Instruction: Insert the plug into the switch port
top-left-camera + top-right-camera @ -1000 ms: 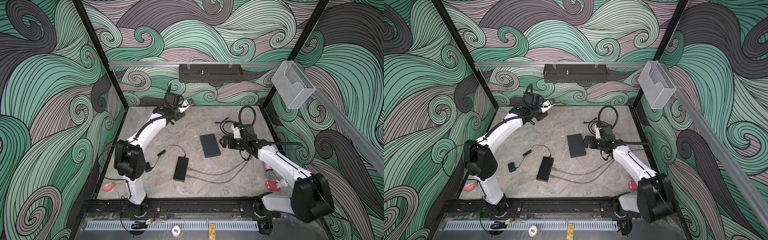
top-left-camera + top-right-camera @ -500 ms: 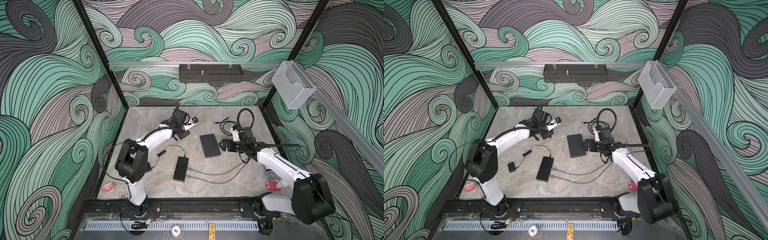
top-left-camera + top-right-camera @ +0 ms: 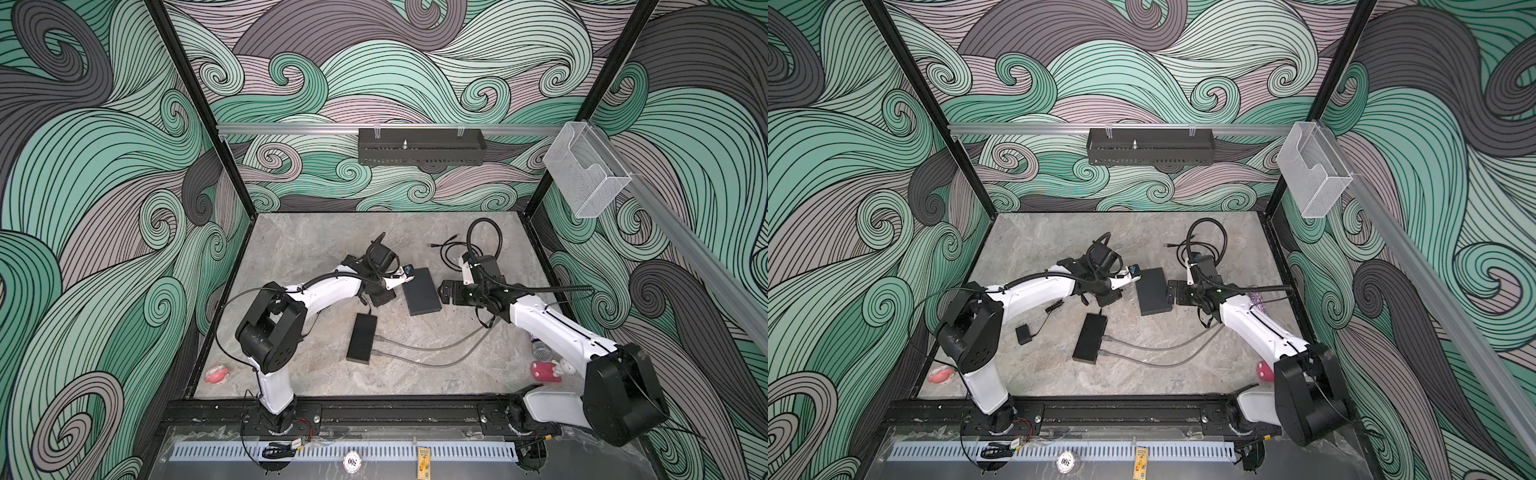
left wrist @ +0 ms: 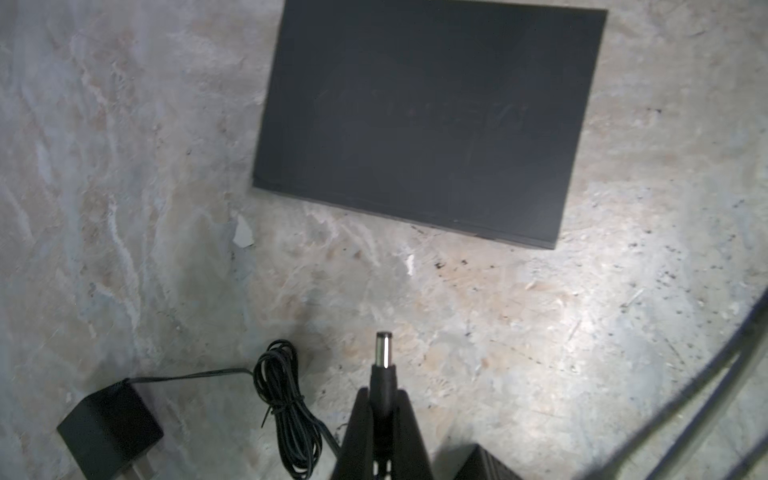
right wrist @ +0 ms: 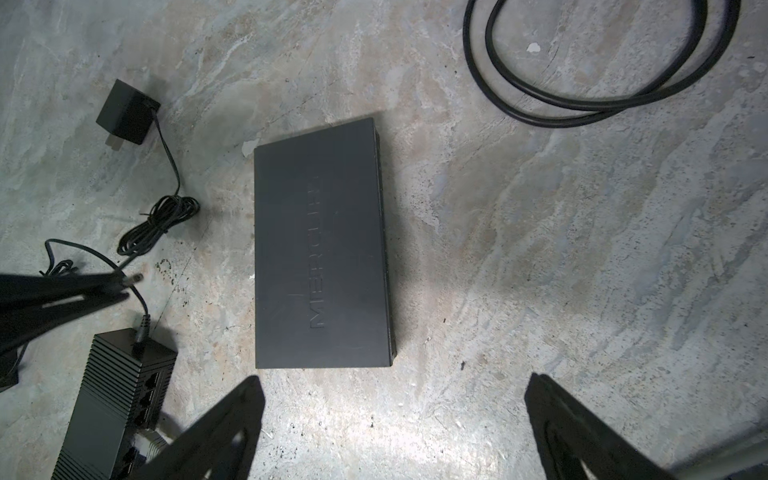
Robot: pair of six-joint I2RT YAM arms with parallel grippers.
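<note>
On my feed a flat dark-grey box [image 3: 420, 291] lies mid-surface [image 3: 307, 237], with embossed lettering on its lid. A black cable [image 5: 552, 112] loops loosely near it. A pink toy [image 3: 217, 373] sits at the front left corner and a red toy [image 3: 545, 371] at the front right. A clear bin [image 3: 586, 178] hangs on the right wall, and a black tray [image 3: 420, 146] hangs from the back rail.

Left arm [image 3: 328, 291] reaching toward the middle, left gripper [image 4: 383, 394] pinching closed, right arm [image 3: 548, 324] angling inward, right gripper [image 5: 395, 380] hovering, fingers spreading wide.
</note>
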